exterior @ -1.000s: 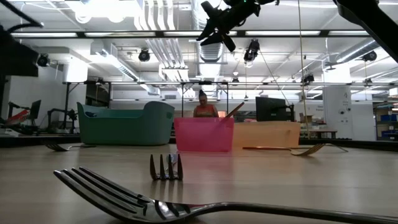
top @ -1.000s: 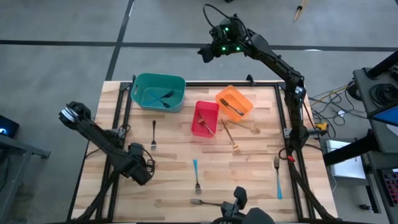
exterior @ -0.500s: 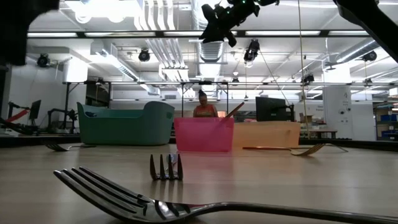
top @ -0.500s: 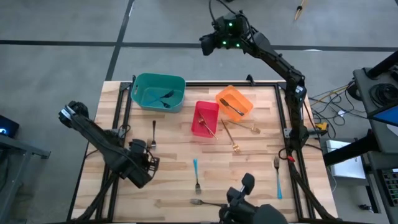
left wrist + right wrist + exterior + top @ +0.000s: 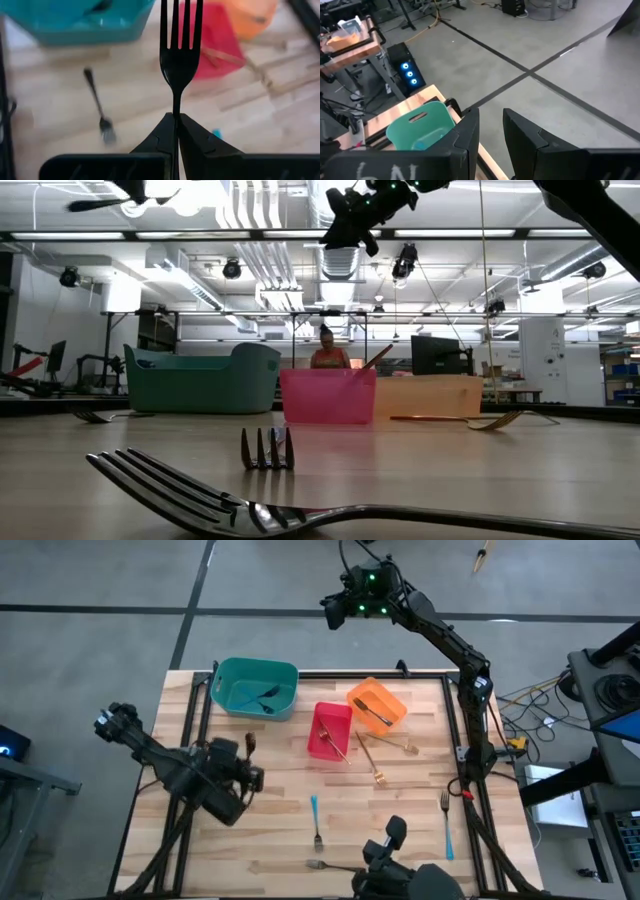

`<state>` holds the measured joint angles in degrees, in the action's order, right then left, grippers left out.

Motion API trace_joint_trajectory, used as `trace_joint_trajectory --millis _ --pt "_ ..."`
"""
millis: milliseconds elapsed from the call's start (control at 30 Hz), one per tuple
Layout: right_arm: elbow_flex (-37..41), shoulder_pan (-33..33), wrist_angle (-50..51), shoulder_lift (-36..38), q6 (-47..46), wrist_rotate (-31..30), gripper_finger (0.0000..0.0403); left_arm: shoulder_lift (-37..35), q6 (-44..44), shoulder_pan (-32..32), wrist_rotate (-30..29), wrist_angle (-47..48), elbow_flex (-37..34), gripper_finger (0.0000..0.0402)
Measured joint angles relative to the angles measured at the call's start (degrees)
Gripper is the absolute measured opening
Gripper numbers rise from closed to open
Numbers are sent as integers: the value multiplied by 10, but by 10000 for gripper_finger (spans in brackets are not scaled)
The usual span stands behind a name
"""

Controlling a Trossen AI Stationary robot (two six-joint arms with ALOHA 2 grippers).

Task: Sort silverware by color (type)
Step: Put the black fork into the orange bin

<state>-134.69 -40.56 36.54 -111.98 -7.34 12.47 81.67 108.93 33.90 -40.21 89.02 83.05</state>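
My left gripper [image 5: 248,762] hovers over the table's left half, near side of the teal bin [image 5: 255,687], shut on a black fork [image 5: 179,55] whose tines point toward the far edge. A second dark fork [image 5: 97,107] lies flat on the wood just beside it. My right gripper [image 5: 335,615] hangs high beyond the far edge, open and empty [image 5: 490,132]. Two light-blue-handled forks [image 5: 315,820] [image 5: 446,825], a silver fork [image 5: 335,865] and gold forks [image 5: 372,760] lie on the table. My left gripper pinches the black fork by its thin handle [image 5: 176,111], just behind the neck, between the two fingers. The fork runs along the fingers and sticks out ahead of them, tines forward. It is lifted clear of the table.
Red bin [image 5: 330,730] and orange bin [image 5: 377,705] stand right of the teal bin along the far side, each with cutlery inside. The teal bin holds dark forks. A silver fork [image 5: 300,510] lies at the near edge. Bare wood shows between the scattered forks.
My left gripper has moved from the near left part of the table toward the far edge and the teal bin, keeping the black fork in its hold. My right gripper has drifted slightly farther from the table.
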Motion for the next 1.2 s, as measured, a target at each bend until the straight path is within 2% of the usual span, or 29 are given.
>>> trace_joint_trajectory --millis 233,333,600,700,800,1000,1200 --pt "0 0 3 0 13 6 77 0 -201 -100 -68 1 72 0" --pt "0 0 4 0 7 37 77 0 -284 -136 -100 5 89 0" --pt "0 2 4 0 -24 166 77 -15 -424 -195 -216 10 87 0" --pt "0 6 4 0 -25 194 77 -30 -470 -225 -226 10 87 0" --pt "0 8 4 0 -25 195 77 -47 -511 -255 -231 -1 88 0" --pt "0 11 -26 -2 -33 191 77 -80 -583 -308 -260 -90 88 0" --pt "0 15 -46 -2 -36 191 77 -82 -654 -347 -261 -237 88 0"
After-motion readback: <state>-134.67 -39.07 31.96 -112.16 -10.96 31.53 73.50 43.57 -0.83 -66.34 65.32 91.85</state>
